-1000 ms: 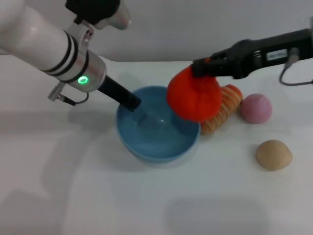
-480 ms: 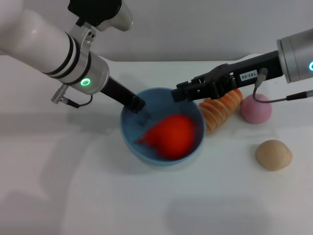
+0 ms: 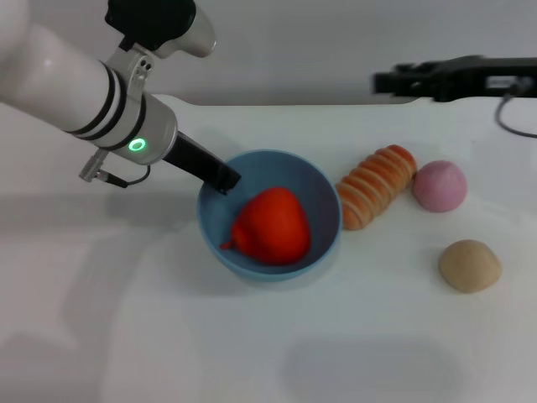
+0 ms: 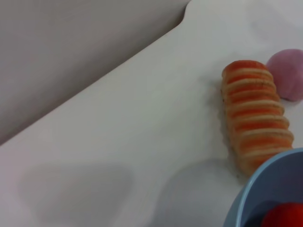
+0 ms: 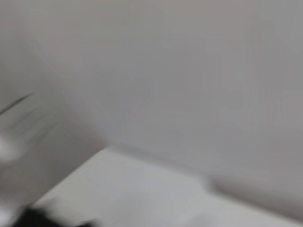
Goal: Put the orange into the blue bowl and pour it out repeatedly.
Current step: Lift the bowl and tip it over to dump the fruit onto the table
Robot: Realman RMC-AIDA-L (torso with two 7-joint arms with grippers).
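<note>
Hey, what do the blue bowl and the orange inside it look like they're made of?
The bowl looks like smooth plastic or glazed ceramic: even light blue, soft sheen, thin rim. Which one is unclear. The orange looks matte and lumpy rather than round, with a pinched point on one side, so probably a soft foam or rubber toy, not real fruit.

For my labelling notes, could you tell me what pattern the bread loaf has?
Orange and cream stripes on the bread loaf, clearest in the left wrist view.

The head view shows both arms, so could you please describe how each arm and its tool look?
The left arm is a white cylinder with black bands, a silver collar with a green ring light and a thin grey cable; its left tool is black. The right tool is black and slender, with a dark cable behind.
</note>
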